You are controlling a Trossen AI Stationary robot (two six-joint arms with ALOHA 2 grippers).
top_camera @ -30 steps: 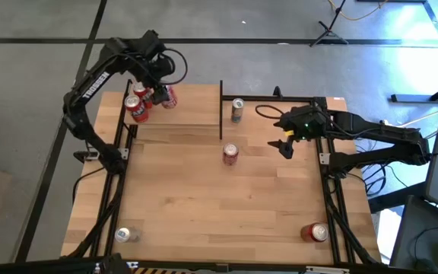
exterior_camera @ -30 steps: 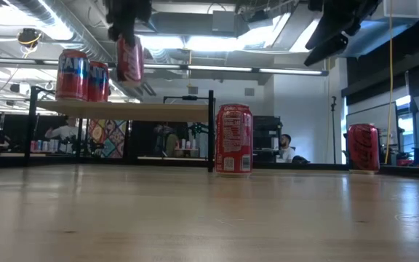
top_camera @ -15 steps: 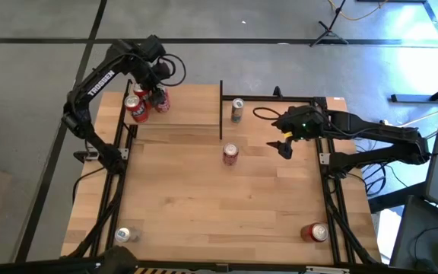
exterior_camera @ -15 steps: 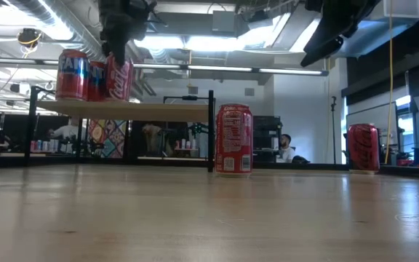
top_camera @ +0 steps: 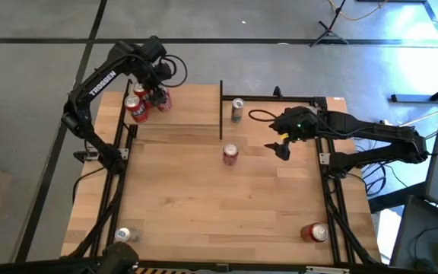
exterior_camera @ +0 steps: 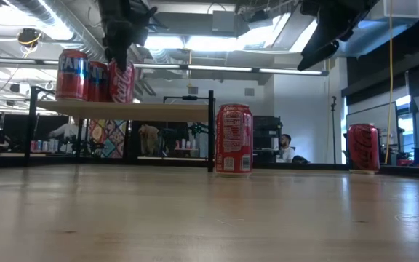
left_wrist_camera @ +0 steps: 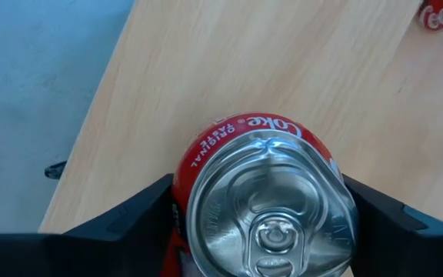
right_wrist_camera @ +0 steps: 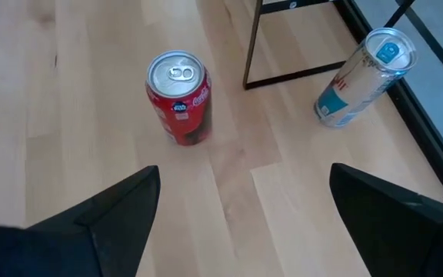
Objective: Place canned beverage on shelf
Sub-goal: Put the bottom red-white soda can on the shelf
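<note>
Moved: since a second ago the left hand (top_camera: 157, 94) has brought the Coke can (exterior_camera: 121, 80) down from mid-air onto the shelf (top_camera: 181, 114); the right hand (top_camera: 281, 146) has drifted slightly left
Left hand: over the far left end of the shelf, fingers (left_wrist_camera: 129, 223) either side of the Coke can and easing apart; whether they grip it or have just let go I cannot tell; the flanking hold keeps the can upright as it settles
Coke can: upright on the shelf board, just beside two red cans (exterior_camera: 82, 75) at the left end, packed close, probably to leave room
Right hand: hovering spread wide and empty above the table (top_camera: 226, 205), near the middle red can (right_wrist_camera: 178, 95); probably lined up for the next pick
Other cans: a pale slim can (right_wrist_camera: 364, 75) stands just right of the shelf post; one red can (top_camera: 314, 232) near right; a silvery can (top_camera: 123, 235) near left
Stage: placement looks nearly done; release and lift clear remain
</note>
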